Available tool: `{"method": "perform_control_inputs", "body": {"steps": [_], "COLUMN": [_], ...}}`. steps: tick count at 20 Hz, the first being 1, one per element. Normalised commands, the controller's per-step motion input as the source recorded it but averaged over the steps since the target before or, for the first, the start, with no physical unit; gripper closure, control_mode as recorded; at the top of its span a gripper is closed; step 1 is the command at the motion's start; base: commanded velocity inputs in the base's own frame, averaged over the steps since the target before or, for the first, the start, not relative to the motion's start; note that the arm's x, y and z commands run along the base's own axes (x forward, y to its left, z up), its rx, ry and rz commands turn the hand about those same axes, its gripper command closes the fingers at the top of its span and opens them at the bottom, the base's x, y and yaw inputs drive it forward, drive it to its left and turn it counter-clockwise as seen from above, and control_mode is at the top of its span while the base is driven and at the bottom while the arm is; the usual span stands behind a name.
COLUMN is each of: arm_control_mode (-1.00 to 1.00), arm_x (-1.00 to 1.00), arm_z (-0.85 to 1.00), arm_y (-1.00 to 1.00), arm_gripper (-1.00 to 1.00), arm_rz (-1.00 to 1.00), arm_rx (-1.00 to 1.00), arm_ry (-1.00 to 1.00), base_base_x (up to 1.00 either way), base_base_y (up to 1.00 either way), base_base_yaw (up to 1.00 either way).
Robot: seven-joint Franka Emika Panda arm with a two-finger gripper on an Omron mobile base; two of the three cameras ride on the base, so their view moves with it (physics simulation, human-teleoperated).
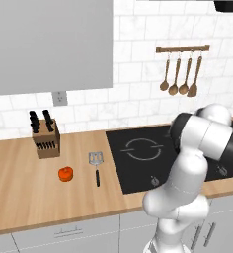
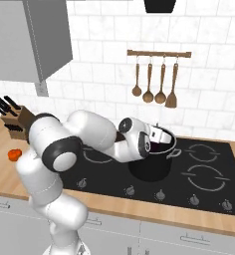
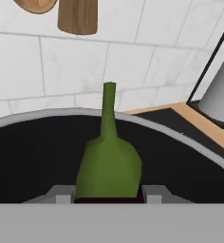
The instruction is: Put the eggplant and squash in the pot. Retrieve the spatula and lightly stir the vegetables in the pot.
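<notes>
A white robot arm reaches over the black pot [image 2: 152, 162] on the stovetop, its gripper [image 3: 109, 192] clenched on the eggplant [image 3: 109, 166], whose green cap points to twelve o'clock above the pot's dark hollow. This looks like the first step: dropping the eggplant in. Next it should release, then fetch the squash [image 1: 65, 173], at nine o'clock from the spatula [image 1: 96, 167] on the wooden counter [image 1: 19, 197]. The eggplant's purple body is mostly hidden between the fingers.
</notes>
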Motion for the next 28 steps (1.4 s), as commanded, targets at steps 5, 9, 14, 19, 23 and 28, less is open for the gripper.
{"method": "perform_control_inputs", "body": {"steps": [5,9,14,19,23,28], "arm_control_mode": [-1.0,-1.0,-1.0,-1.0,-1.0,-1.0], "arm_x": [-0.01,-0.15,-0.09,-0.29,-0.46,-0.6], "arm_z": [-0.02,0.54,0.96,1.0,1.0,1.0], "arm_y": [0.0,0.0,0.01,0.01,0.0,0.0], "arm_gripper": [-1.0,-1.0,-1.0,-1.0,-1.0,-1.0], "arm_rz": [0.0,0.0,0.0,0.0,0.0,0.0], "arm_rx": [0.0,0.1,0.15,0.2,0.26,0.3], "arm_ry": [0.0,-0.03,0.0,0.0,0.01,0.05], "base_base_x": [0.0,0.0,0.0,0.0,0.0,0.0], "base_base_y": [0.0,0.0,0.0,0.0,0.0,0.0], "base_base_yaw": [0.0,0.0,0.0,0.0,0.0,0.0]}}
